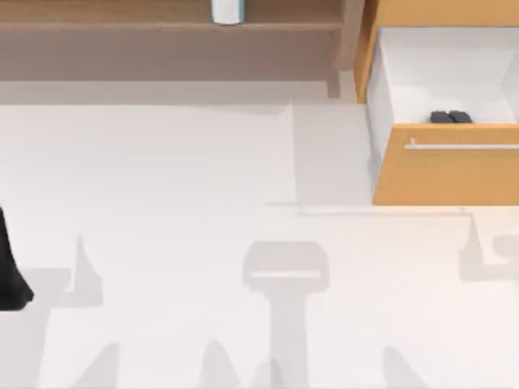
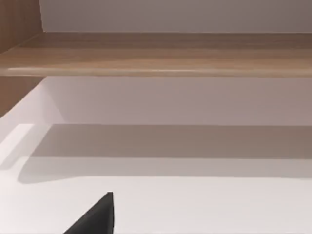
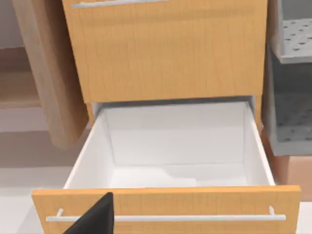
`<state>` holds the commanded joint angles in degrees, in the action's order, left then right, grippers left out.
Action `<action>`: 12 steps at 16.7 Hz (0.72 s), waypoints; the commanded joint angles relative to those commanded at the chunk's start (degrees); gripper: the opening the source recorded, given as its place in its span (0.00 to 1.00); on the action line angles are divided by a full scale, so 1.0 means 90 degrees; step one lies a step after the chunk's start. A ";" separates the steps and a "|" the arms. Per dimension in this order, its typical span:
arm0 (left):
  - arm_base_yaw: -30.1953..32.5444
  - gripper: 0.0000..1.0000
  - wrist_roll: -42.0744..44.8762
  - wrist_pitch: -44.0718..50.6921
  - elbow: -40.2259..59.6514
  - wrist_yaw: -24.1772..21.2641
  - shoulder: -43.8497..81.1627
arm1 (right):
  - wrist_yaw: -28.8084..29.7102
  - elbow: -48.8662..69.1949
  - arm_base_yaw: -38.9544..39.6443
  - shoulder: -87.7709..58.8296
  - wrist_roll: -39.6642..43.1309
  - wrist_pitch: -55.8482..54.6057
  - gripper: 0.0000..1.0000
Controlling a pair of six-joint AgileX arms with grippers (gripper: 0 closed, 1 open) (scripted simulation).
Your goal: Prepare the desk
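Observation:
The desk [image 1: 162, 186] is a wide white tabletop with a brown wooden back shelf [image 1: 122, 24]. At the right its orange-tan drawer [image 1: 446, 174] stands pulled open, the silver bar handle [image 1: 462, 147] facing front. A small dark thing [image 1: 450, 117] lies inside, just behind the front panel; what it is I cannot tell. The right wrist view looks into the open drawer [image 3: 175, 146], with a dark part of my right gripper [image 3: 95, 219] low before the handle [image 3: 165, 218]. My left arm [image 1: 8, 271] is parked at the left edge; my left gripper [image 2: 95, 219] faces the back shelf [image 2: 161, 53].
A pale blue and white container [image 1: 228, 11] stands on the back shelf. Above the open drawer a second drawer front [image 3: 165, 48] is shut. Grey perforated trays [image 3: 292, 73] stand beside the drawers. A wooden shelf post [image 1: 350, 40] separates the shelf from the drawer.

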<state>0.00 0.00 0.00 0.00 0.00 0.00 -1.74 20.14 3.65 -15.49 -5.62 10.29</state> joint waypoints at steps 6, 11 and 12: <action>0.0000 1.00 0.0000 0.0000 0.0000 0.0000 0.0000 | -0.0160 0.3593 0.0417 -0.2850 -0.0731 0.1749 1.00; 0.0000 1.00 0.0000 0.0000 0.0000 0.0000 0.0000 | -0.0191 0.6383 0.0642 -0.5771 -0.1077 0.3319 1.00; 0.0000 1.00 0.0000 0.0000 0.0000 0.0000 0.0000 | -0.0182 0.6888 0.0666 -0.6379 -0.1098 0.3616 1.00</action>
<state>0.00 0.00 0.00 0.00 0.00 0.00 -3.38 82.14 9.64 -72.90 -15.50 42.83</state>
